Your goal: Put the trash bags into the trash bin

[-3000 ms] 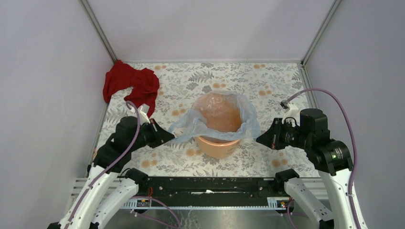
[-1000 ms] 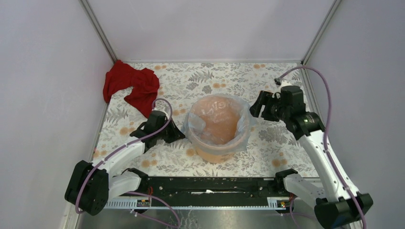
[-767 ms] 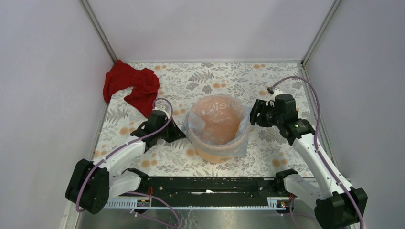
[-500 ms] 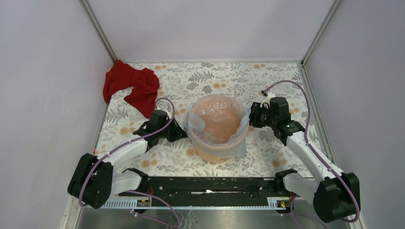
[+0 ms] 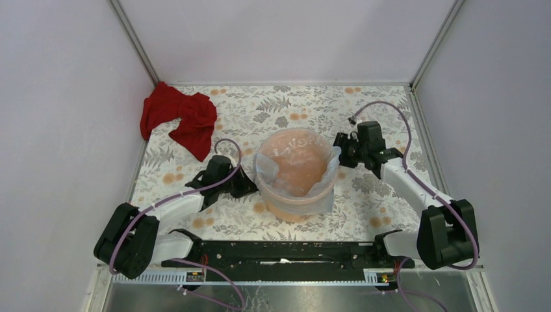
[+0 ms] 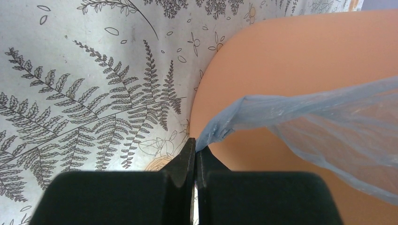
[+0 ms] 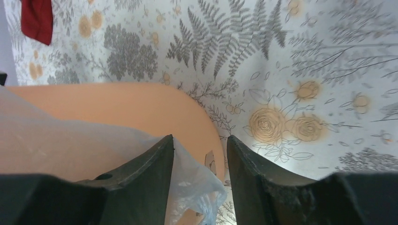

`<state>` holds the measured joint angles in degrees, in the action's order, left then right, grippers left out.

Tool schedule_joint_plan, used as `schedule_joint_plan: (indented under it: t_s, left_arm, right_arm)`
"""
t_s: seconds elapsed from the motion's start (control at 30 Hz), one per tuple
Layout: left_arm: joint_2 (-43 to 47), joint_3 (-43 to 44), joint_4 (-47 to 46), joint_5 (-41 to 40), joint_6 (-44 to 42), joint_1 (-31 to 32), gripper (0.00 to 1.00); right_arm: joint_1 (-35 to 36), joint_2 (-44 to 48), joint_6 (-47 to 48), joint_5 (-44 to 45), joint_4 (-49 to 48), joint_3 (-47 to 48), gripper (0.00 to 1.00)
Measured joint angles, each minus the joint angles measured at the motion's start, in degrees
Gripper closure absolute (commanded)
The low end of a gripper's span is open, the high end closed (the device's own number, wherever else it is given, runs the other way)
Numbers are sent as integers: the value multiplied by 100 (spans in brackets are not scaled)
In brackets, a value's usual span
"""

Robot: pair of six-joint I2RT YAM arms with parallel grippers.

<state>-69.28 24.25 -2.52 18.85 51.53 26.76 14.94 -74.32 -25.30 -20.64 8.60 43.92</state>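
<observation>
Soft, even light is cast from above. In the overhead view only faint shadows are seen beneath the arms, and no glare is noted. Around the left gripper (image 6: 195, 154) the printed table (image 6: 94, 93) is rendered sharp, while its fingers (image 6: 178, 169) are left flat black. Beyond the right gripper (image 7: 199, 159), toward the upper right, the print is smeared by blur. Light is passed through the bag (image 6: 328, 126) just ahead of the left gripper.

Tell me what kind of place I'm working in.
Likely a robot test cell, not a home: plain grey wall panels in metal framing, a floral-covered table, and a mounting rail at its near edge.
</observation>
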Motion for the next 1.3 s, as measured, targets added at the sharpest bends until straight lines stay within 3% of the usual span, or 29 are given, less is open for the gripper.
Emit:
schedule_joint_plan:
  t_s: [0.17, 0.43, 0.6, 0.8, 1.03, 1.13, 1.3]
  left_arm:
    - [-13, -114, -164, 2, 50, 7, 100]
    - [-155, -264, -385, 22, 127, 101, 98]
    - [-190, -321, -498, 35, 144, 101, 97]
    - [-243, -345, -579, 50, 192, 133, 98]
    - [24, -428, -428, -59, 201, 151, 93]
    - [146, -428, -282, -136, 170, 151, 86]
    - [485, -428, 101, -291, 96, 151, 84]
  right_arm:
    - [0, 236, 197, 743, 1086, 756, 36]
    - [0, 1141, 240, 1563, 2465, 866, 30]
    - [0, 1311, 212, 1185, 2208, 358, 31]
    - [0, 706, -131, 487, 1010, -671, 38]
    - [0, 348, -251, 289, 476, -750, 38]
    - [2, 417, -332, 627, 975, -540, 32]
    - [4, 1003, -522, 1923, 2527, 603, 18]
